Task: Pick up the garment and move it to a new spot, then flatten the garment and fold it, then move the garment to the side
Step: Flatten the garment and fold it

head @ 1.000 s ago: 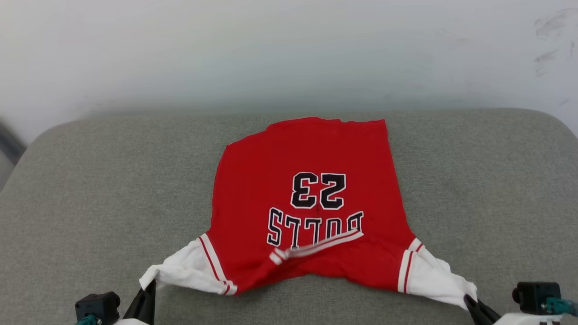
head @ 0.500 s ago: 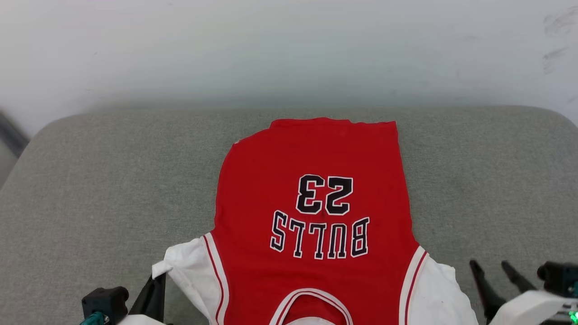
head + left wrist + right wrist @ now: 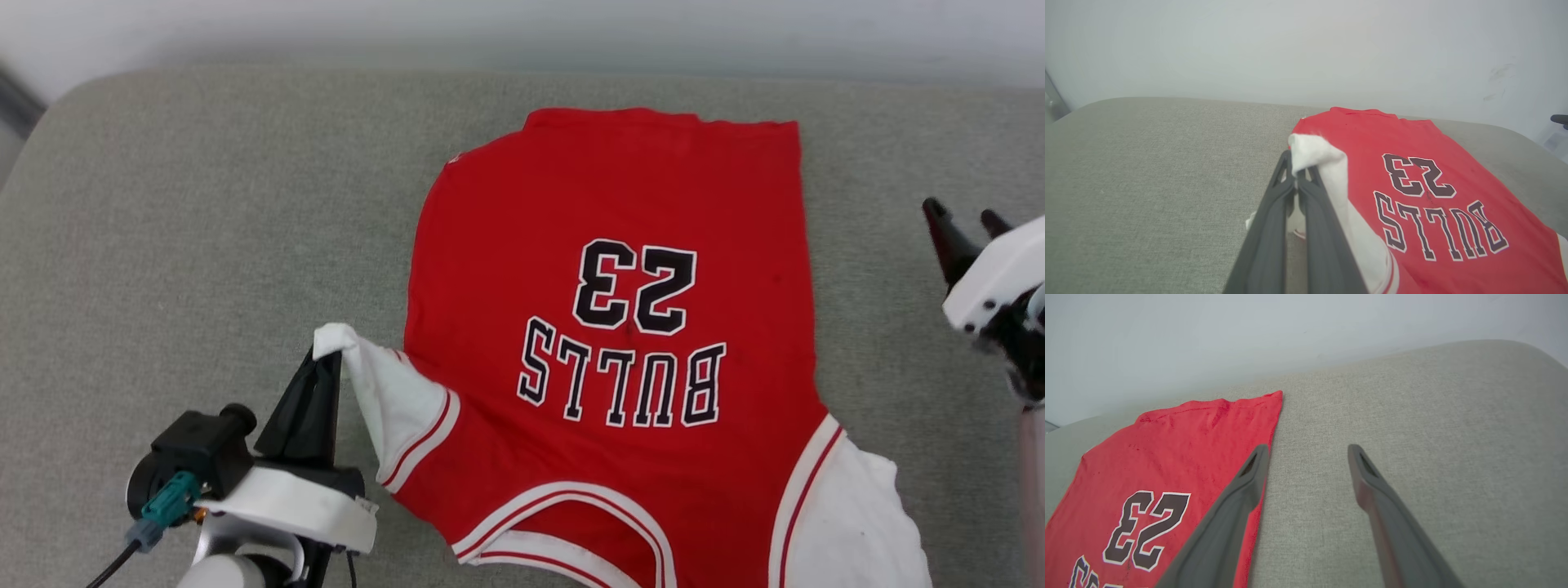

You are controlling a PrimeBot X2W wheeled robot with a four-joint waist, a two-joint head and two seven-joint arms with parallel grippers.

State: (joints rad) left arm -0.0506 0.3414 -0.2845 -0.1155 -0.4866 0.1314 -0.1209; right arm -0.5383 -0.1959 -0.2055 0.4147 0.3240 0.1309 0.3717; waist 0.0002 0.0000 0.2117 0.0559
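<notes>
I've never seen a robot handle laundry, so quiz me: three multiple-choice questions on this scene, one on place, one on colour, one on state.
1. Where is the right gripper? A on the number print; B beside the garment, above the cushion; C under the collar.
2. What colour is the sleeve pinched by the left gripper? A white; B black; C green.
3. The right gripper's jaws are: A shut on cloth; B shut, empty; C open, empty.
Answers: B, it hangs off the garment's right side; A, white cloth sits between the shut fingers; C, cushion shows between its fingers.
</notes>
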